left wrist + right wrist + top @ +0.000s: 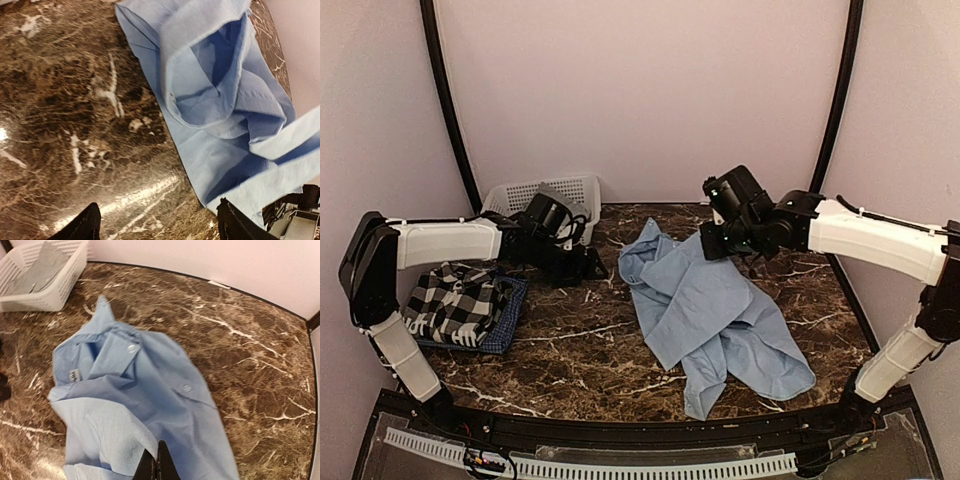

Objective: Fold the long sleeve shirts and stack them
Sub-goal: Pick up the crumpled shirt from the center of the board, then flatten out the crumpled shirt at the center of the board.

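The blue shirt (705,310) lies rumpled in the middle of the desk (570,350), collar toward 11 o'clock. It is light and limp, so best taken by the shoulders. The right end effector (157,462) is pinched together, seemingly on a fold at 1 o'clock. The left end effector (159,220) hovers spread at 9.

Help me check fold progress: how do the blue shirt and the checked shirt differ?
Look: the blue shirt is plain light blue; the checked shirt is black-and-white.
Pose: the blue shirt lies spread out and rumpled; the checked shirt is a compact, folded-looking bundle.
Place: the blue shirt lies directly on the table; the checked shirt sits on a dark blue cloth at the left.
Both are cloth garments.
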`<act>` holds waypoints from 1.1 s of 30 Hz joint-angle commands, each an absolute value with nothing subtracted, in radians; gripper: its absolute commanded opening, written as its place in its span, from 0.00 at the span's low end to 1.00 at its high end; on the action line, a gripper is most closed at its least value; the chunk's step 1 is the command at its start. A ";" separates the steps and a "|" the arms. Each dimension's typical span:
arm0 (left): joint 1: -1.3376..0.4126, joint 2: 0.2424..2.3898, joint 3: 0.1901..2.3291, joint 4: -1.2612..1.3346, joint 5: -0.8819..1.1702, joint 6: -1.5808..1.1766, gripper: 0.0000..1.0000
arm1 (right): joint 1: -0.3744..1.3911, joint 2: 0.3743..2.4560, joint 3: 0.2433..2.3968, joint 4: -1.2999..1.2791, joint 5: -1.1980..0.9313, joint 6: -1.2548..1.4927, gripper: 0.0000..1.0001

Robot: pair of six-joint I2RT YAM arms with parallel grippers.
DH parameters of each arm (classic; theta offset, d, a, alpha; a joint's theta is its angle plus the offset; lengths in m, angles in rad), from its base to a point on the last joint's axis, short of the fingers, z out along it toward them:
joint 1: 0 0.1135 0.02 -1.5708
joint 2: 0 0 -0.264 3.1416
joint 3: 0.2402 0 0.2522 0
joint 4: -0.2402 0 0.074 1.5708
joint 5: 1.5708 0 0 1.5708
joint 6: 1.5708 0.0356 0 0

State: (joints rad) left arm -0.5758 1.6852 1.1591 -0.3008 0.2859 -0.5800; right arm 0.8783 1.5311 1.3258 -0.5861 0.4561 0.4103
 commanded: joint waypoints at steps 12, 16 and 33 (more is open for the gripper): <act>-0.870 1.839 1.163 -0.200 0.235 -0.689 0.72 | 0.508 1.491 1.379 -0.372 0.324 0.269 0.00; -0.907 1.856 1.153 -0.194 0.218 -0.704 0.71 | 0.460 1.477 1.355 -0.329 0.320 0.280 0.00; -1.054 1.970 1.294 -0.305 0.055 -0.650 0.73 | 0.370 1.401 1.283 -0.286 0.173 0.282 0.00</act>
State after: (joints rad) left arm -1.0317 1.9514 1.2514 -0.2394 0.1230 -0.6769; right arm 0.3965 1.4166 1.2922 -0.3294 0.2382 0.2848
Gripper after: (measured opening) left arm 0.721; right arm 0.005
